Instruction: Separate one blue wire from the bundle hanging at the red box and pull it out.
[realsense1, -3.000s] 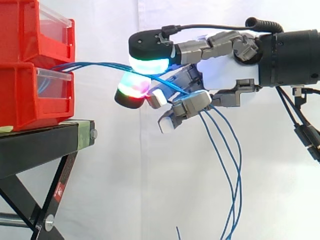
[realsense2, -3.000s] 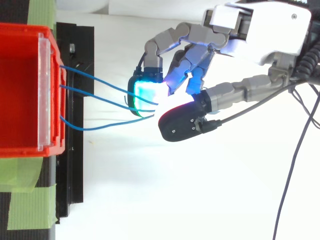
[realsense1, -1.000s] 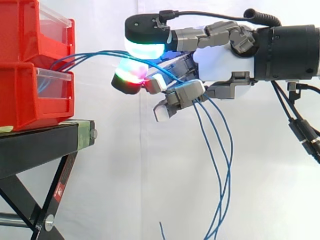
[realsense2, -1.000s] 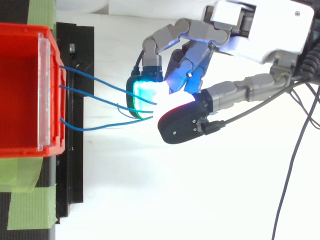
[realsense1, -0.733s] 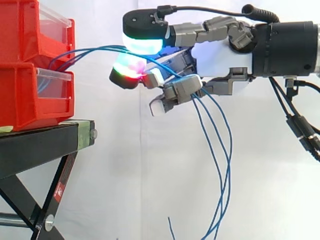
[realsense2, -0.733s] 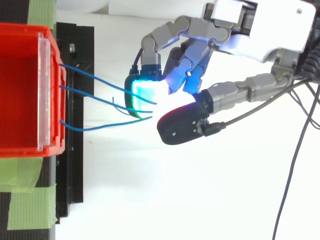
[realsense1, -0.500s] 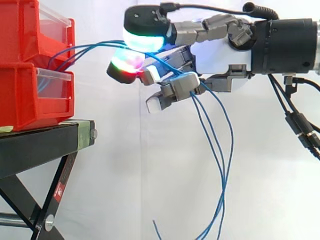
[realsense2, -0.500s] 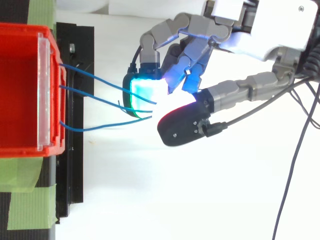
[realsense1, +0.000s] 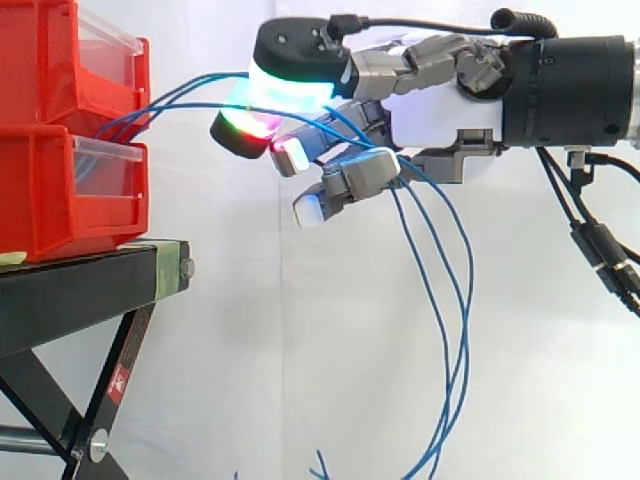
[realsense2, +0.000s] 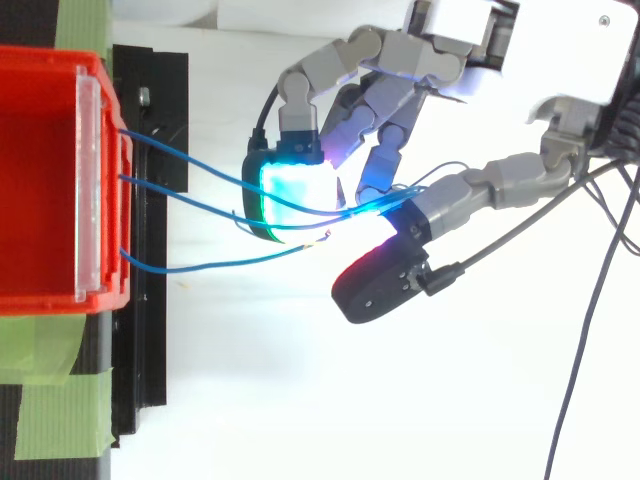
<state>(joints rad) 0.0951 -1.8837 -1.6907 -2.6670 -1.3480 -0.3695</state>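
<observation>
Top view: two blue wires (realsense2: 180, 194) are held hooked among the curled fingers of the hand (realsense2: 560, 50), thumb held apart, right of the red box (realsense2: 115, 290). A third wire (realsense2: 200, 268) is seen slack nearer, probably so one can be singled out.

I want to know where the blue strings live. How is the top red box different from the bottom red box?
The top red box sits on the bottom red box; the bottom one rests on the black stand. The blue wires come out at the bottom box's upper edge, not from the top box. Blue shows behind the bottom box's clear front, none behind the top box's. Both are red with clear fronts.
</observation>
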